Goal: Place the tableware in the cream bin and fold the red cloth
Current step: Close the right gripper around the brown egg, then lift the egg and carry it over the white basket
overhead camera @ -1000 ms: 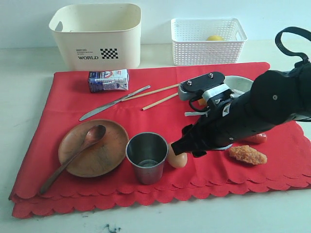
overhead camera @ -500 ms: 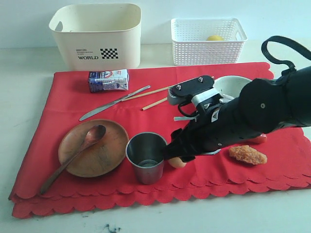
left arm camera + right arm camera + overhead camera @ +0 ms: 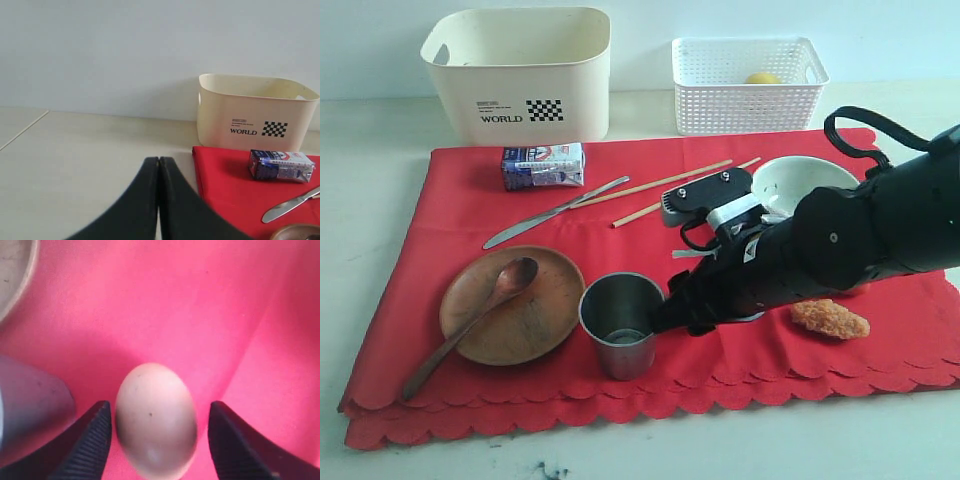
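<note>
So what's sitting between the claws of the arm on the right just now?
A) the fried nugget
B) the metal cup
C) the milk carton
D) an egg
D: the right wrist view shows the egg lying on the red cloth between the open jaws of the right gripper, with the steel cup just beside it, outside the jaws.

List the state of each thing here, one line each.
right gripper, open astride the egg
left gripper, shut, empty
red cloth, spread flat
steel cup, upright
milk carton, on its side
wooden spoon, resting on plate
white bowl, upright
cream bin, upright
</note>
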Action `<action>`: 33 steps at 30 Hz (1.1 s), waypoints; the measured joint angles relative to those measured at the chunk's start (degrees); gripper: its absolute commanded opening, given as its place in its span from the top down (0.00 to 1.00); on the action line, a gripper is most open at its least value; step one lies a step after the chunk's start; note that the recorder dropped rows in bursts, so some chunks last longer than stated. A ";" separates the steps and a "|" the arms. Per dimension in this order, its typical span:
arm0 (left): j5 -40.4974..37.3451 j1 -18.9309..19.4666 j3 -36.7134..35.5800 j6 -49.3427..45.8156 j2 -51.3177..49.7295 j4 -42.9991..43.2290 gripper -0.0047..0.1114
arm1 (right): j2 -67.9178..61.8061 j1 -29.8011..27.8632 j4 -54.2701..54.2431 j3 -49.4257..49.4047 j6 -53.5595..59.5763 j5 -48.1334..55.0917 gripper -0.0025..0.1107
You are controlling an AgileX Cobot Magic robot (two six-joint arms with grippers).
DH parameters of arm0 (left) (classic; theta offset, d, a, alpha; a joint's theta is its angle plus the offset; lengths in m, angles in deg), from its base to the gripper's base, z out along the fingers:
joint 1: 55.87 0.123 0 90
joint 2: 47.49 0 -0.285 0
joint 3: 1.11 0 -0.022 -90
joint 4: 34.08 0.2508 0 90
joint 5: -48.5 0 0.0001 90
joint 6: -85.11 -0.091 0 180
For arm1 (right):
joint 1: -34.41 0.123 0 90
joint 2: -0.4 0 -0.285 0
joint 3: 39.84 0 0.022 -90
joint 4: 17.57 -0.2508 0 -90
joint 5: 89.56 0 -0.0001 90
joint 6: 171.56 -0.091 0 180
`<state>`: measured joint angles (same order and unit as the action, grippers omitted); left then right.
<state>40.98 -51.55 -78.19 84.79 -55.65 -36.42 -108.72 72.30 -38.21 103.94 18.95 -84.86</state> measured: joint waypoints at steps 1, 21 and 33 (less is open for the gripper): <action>0.00 0.00 0.00 0.00 0.00 0.00 0.94 | -0.10 0.00 0.02 0.00 0.00 -0.35 0.49; 0.00 0.00 0.00 0.00 0.00 0.00 0.94 | 14.22 -10.77 2.15 0.17 1.28 -8.32 0.98; 0.00 0.00 0.00 0.00 0.00 0.00 0.94 | 7.59 -19.63 1.11 15.86 1.28 -13.94 0.98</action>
<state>40.98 -51.55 -78.19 84.79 -55.65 -36.42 -101.12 52.67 -37.11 119.80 20.23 -98.80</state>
